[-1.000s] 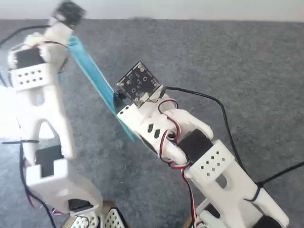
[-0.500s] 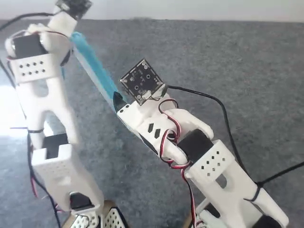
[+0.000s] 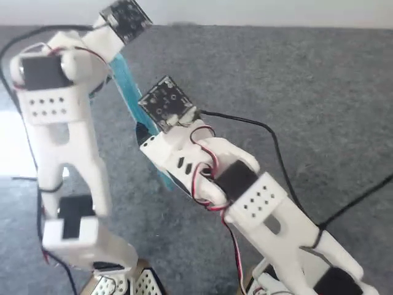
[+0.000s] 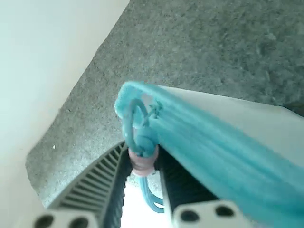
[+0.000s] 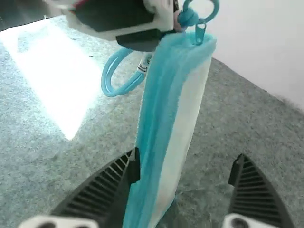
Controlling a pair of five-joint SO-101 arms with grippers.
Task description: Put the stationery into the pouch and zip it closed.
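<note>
A turquoise pouch [image 3: 126,86] hangs stretched between the two arms above the grey carpet. My left gripper [image 4: 142,161] is shut on the pink and turquoise zip pull [image 4: 141,142] at the pouch's [image 4: 213,142] upper end. In the right wrist view the pouch [image 5: 171,118] stands upright from the right gripper [image 5: 186,164]. That gripper is open: the pouch leans on one finger [image 5: 118,185], with a gap to the other finger [image 5: 247,185]. The left gripper [image 5: 161,19] holds the pull [image 5: 197,12] above it. No loose stationery is visible.
Grey carpet [image 3: 295,80] covers the table, with a white wall behind it. A turquoise cord loop [image 5: 118,76] hangs from the pouch's top end. A black cable [image 3: 276,147] runs from the right arm across the carpet. Bright light falls on the carpet at the left [image 3: 12,141].
The left arm has swung right with the pull, so the pouch now hangs steeper. The right arm has barely moved, but its gripper has opened.
</note>
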